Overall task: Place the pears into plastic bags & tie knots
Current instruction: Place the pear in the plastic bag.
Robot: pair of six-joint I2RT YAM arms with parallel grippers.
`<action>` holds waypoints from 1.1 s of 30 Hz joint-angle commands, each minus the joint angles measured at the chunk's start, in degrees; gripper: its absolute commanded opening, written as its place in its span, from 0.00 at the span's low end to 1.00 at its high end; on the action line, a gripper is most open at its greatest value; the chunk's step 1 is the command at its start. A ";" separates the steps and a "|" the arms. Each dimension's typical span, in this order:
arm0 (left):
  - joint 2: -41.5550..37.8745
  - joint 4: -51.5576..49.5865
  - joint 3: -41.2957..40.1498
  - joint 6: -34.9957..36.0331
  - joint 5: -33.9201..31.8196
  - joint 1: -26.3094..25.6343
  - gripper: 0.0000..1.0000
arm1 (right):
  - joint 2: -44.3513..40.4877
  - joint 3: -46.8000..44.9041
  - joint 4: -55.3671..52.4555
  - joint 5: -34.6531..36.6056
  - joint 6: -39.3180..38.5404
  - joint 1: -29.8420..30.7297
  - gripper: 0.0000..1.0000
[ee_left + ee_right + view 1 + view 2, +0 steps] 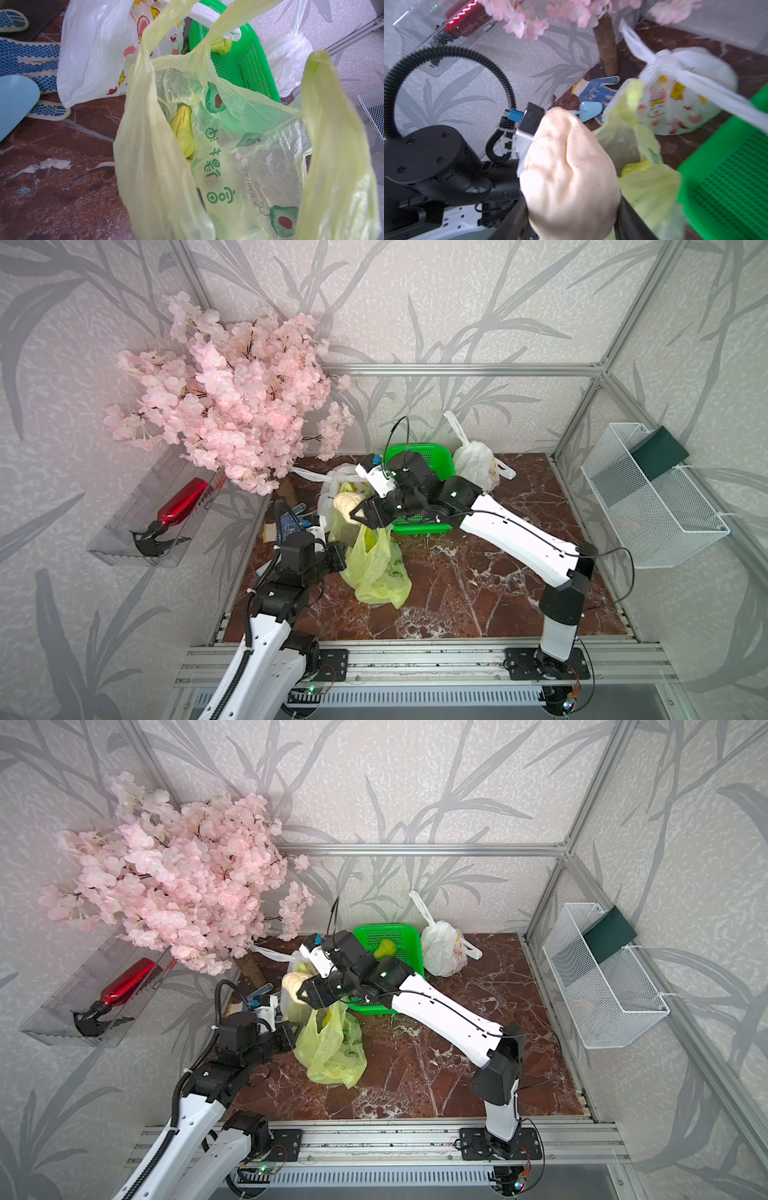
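Observation:
My right gripper (pixel 360 517) is shut on a cream-white pear (pixel 346 506), held in the air over the mouth of the yellow-green plastic bag (pixel 376 568). In the right wrist view the pear (pixel 569 166) sits between the two dark fingers (pixel 630 218). My left gripper (pixel 341 556) is shut on the bag's rim and holds it up; its jaws are hidden by plastic. A green pear (pixel 184 128) lies inside the bag (pixel 228 145). Another green pear (pixel 386 948) lies in the green basket (pixel 409 936). Two white bags (pixel 332 489) (pixel 473 464) are tied; one knot (pixel 662 64) shows.
A pink blossom tree (pixel 224 406) overhangs the back left corner. A blue dotted glove (pixel 596 91) and a blue scoop (pixel 589 110) lie by its trunk. A clear wall tray holds a red bottle (pixel 183 502). A white wire basket (pixel 652 506) hangs on the right wall.

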 commanded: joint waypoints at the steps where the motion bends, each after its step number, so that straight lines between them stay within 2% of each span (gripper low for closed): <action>1: -0.60 0.62 -0.92 0.13 -1.01 -0.29 0.00 | 4.96 -1.62 -0.17 -4.45 5.31 -0.36 0.28; 7: -1.72 0.07 -1.53 0.60 -1.56 -0.24 0.00 | 3.90 -11.02 -2.52 0.50 6.02 -1.03 0.26; 11: -0.52 0.72 -1.43 1.09 -1.11 -0.33 0.00 | 4.08 -13.97 -4.00 2.53 6.12 -0.95 0.27; 15: 1.20 2.14 -1.30 1.01 0.89 -0.33 0.00 | 7.22 -8.47 -6.44 1.75 5.51 -0.86 0.44; 19: 1.57 0.78 -0.23 1.94 0.41 -0.33 0.00 | 7.78 -3.12 -6.34 -3.49 4.70 -1.18 0.65; 22: 0.90 -0.08 0.20 2.23 -0.75 -0.33 0.00 | 5.31 -4.03 -4.17 -6.96 6.59 -4.36 0.73; 29: 1.94 -0.26 0.58 2.23 -0.99 -0.33 0.00 | -0.13 -8.60 1.51 -6.04 8.19 -12.41 0.74; 33: 2.21 -0.97 1.43 2.72 -0.77 -0.33 0.00 | 1.18 -8.76 2.18 4.47 7.08 -18.42 0.74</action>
